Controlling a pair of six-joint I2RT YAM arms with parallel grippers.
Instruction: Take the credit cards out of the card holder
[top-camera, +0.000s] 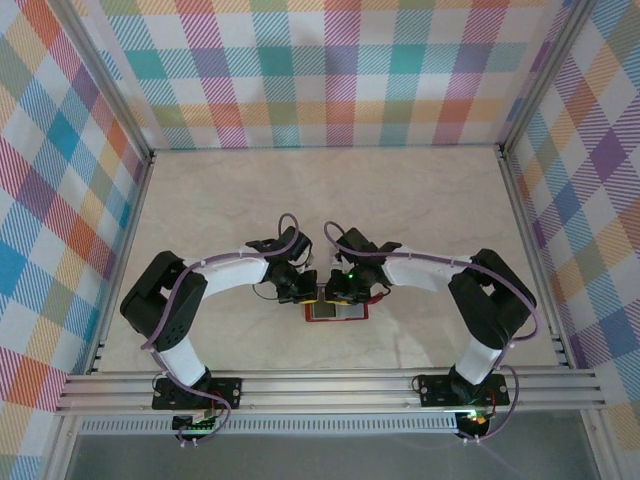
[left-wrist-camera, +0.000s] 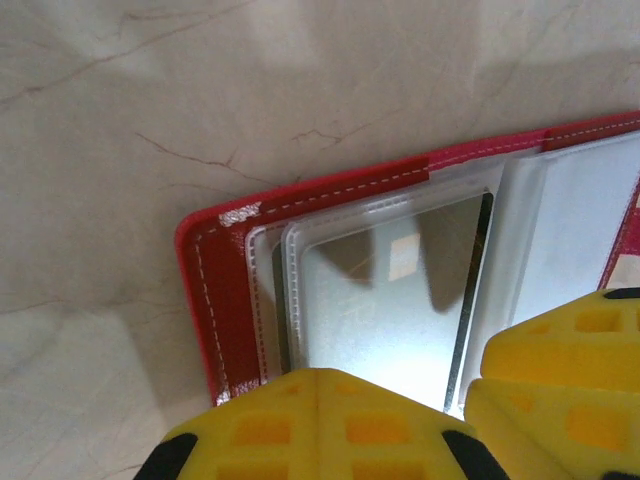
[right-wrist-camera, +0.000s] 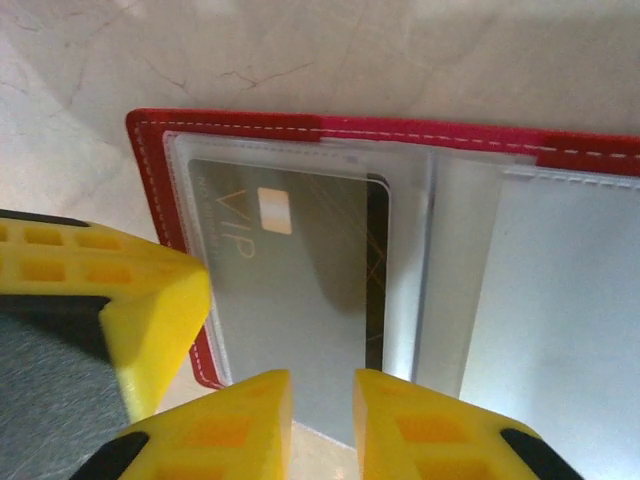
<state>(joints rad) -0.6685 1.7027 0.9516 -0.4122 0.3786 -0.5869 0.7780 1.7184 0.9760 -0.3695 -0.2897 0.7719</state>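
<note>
Card holder lies open and flat on the counter, mid-width, close to the near edge, between the two arm bases. Both claws sit over it.

Left claw: fingers together, apparently pinching something thin, tips at the holder's red border. Looks like a hold-down.

Right claw: fingers a narrow gap apart, straddling the edge of a grey VIP credit card. The card sits in a clear sleeve and sticks out past the holder's edge. Can't tell if the pads touch it yet.

Judgement: the step is the pinch on that card. To do it well:
- pads on bare card, not sleeve film
- left claw pressing down so the holder doesn't ride along
- draw straight along the pocket, low and slow

Sleeve beside it: contents unreadable. Far counter would serve as the drop spot.
</note>
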